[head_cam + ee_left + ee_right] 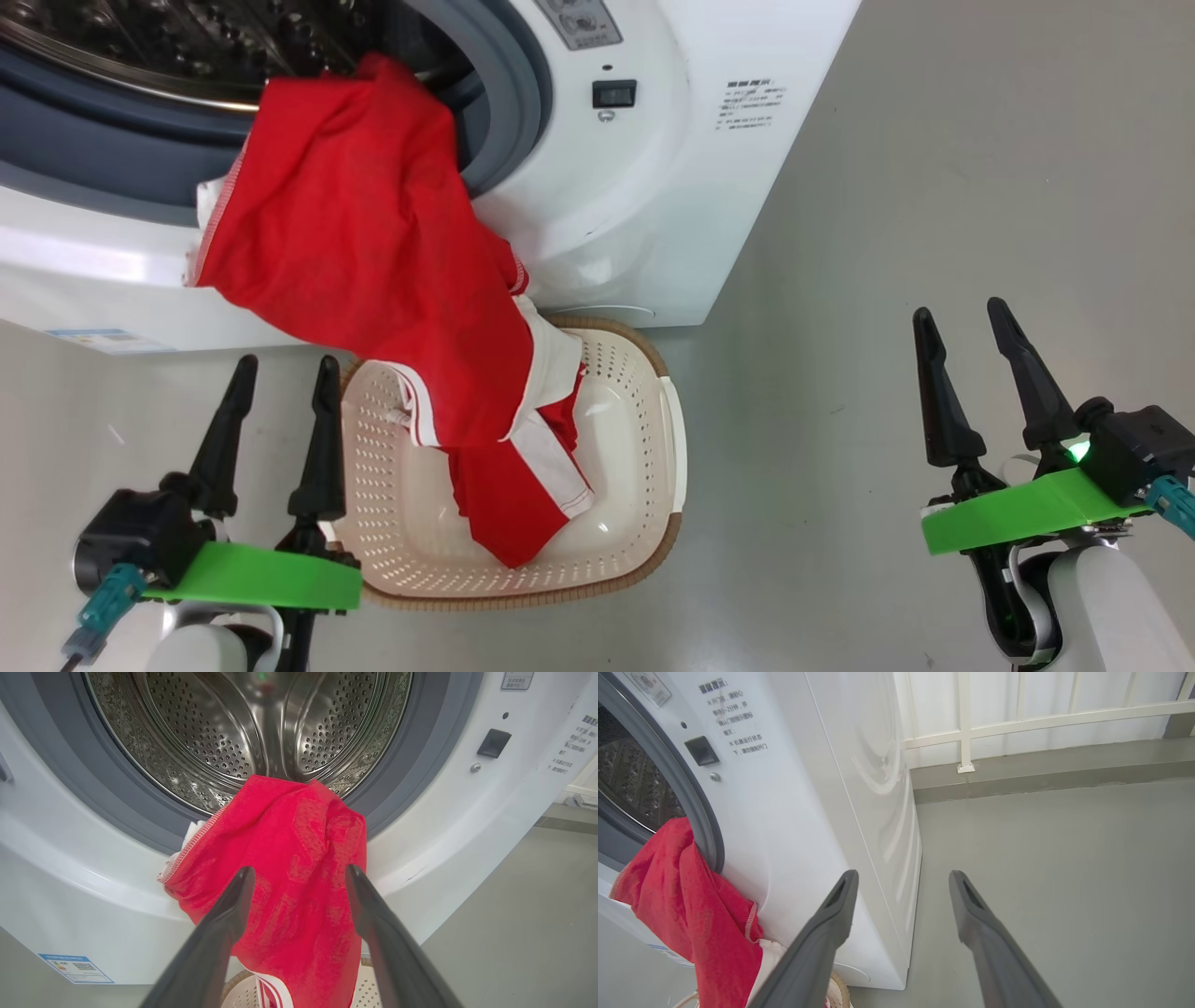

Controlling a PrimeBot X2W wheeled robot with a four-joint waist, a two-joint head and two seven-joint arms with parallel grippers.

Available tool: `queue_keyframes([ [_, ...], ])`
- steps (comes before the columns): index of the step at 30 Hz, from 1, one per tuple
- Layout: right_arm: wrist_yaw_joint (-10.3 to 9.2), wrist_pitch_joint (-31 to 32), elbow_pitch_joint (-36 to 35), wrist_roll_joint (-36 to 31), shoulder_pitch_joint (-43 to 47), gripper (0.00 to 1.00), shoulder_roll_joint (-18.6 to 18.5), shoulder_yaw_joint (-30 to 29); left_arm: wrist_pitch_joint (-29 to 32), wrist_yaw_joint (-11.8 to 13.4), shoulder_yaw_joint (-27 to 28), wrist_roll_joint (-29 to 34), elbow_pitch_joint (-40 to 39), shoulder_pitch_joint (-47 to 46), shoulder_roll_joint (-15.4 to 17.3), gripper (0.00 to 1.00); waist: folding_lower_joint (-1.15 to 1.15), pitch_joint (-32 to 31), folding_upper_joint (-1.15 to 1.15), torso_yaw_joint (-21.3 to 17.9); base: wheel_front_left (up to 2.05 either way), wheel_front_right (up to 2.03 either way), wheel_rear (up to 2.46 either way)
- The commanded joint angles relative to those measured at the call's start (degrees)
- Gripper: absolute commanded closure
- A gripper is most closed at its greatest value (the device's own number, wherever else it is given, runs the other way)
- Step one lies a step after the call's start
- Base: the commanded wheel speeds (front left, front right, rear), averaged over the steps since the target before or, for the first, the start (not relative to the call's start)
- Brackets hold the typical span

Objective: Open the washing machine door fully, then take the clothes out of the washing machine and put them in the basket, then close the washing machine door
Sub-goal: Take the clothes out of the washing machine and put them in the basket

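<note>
Two empty claws, fingers apart: left gripper (287, 362), right gripper (960, 308). Clothes (355, 243) drape from washing machine (653, 205) into basket (674, 439); shutting claws now likely pinches no fabric.

A smooth grey floor (1064, 882) (faintly glossy) meets a white railed wall (1064, 700) above a grey skirting band (1041, 765).

Laundry corner: washing machine (635, 205), grey floor (934, 187).

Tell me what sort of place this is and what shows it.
Most likely a laundry or utility area. A white front-loading washing machine stands on a bare grey floor, red clothes hang from its drum into a perforated laundry basket, and a white railing runs behind.
</note>
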Motion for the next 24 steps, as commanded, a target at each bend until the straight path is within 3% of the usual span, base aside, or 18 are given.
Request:
queue_keyframes([
  [1, 0.28, -0.36, -1.41, -0.09, 0.93, 0.0, -0.11, 1.08, -0.28, 0.1, 1.72, -0.25, -1.31, -0.18, 0.96, 0.0, 0.0, 0.05, 0.0, 0.03, 0.0, 0.0, 0.0],
  [13, 0.28, -0.36, -1.54, -0.32, 0.24, 0.0, -0.11, 1.08, -0.28, 0.1, -1.31, -1.62, 3.6, -8.76, 3.02, 0.0, 0.0, 1.5, 0.0, 1.03, 0.0, 0.0, 0.0],
  [24, 0.28, -0.36, -1.35, -0.31, -1.25, 0.0, -0.11, 1.62, -0.28, 0.1, -6.61, -4.67, 18.19, -24.04, 6.72, 0.0, 0.0, 3.35, 0.0, 1.14, 0.0, 0.0, 0.0],
])
